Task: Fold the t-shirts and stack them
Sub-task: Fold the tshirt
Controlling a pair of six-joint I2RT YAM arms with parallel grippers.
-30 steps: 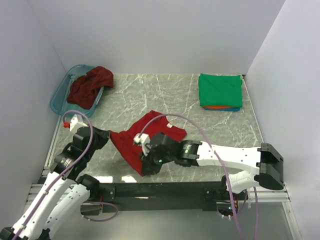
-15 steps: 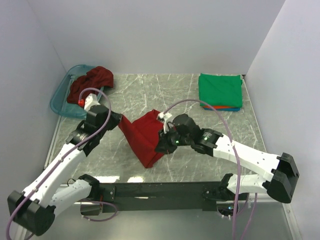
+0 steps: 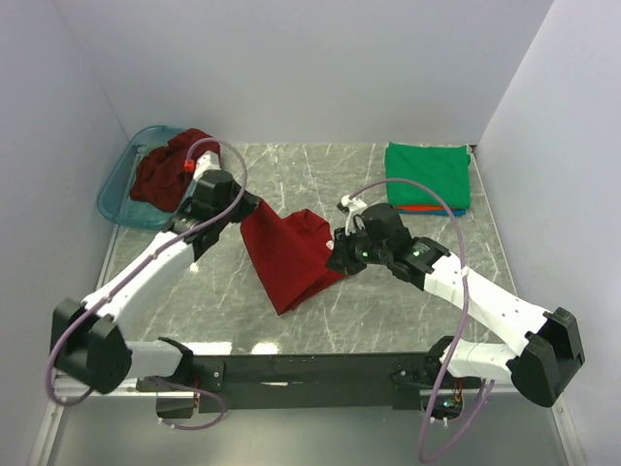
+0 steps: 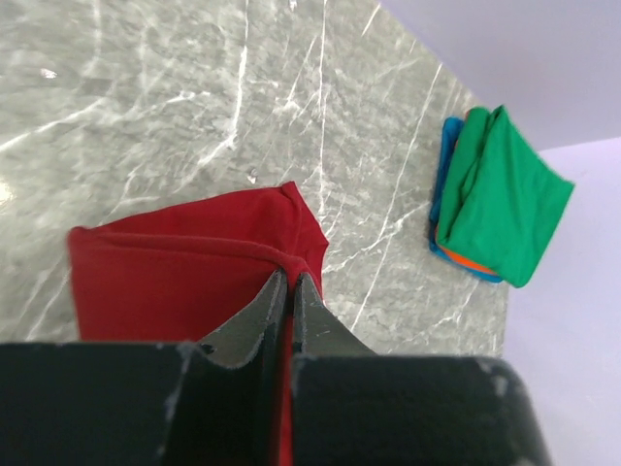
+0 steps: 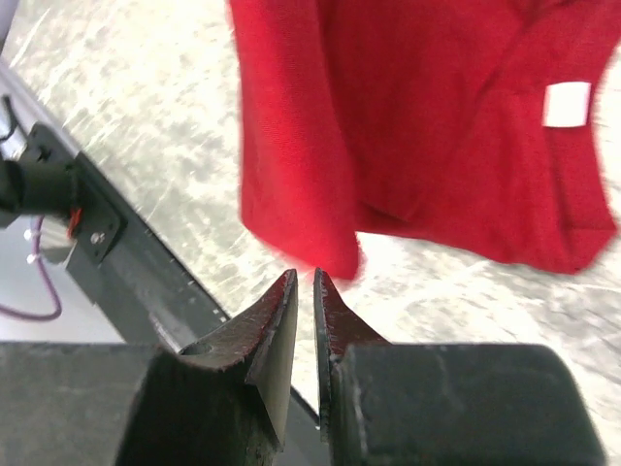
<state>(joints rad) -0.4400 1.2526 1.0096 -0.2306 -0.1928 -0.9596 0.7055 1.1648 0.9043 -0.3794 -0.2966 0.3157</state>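
The bright red t-shirt (image 3: 291, 257) is bunched mid-table, with one corner lifted. My left gripper (image 3: 249, 210) is shut on its upper left edge; in the left wrist view the fingertips (image 4: 303, 283) pinch a fold of the red cloth (image 4: 175, 282). My right gripper (image 3: 340, 258) is at the shirt's right edge. In the right wrist view the gripper (image 5: 304, 276) is closed to a thin slit, with a blurred lobe of red cloth (image 5: 330, 248) at the tips. The maroon t-shirt (image 3: 167, 167) lies heaped in the basket. A folded green t-shirt (image 3: 428, 175) tops the stack, orange-red and blue beneath.
The teal plastic basket (image 3: 110, 201) stands at the back left against the wall. The folded stack also shows in the left wrist view (image 4: 500, 194), at the back right corner. White walls close in three sides. A black rail (image 3: 310, 371) runs along the near edge.
Both grippers have moved away from the near edge toward the back of the table, carrying the red t-shirt with them. The left arm has stretched out far.
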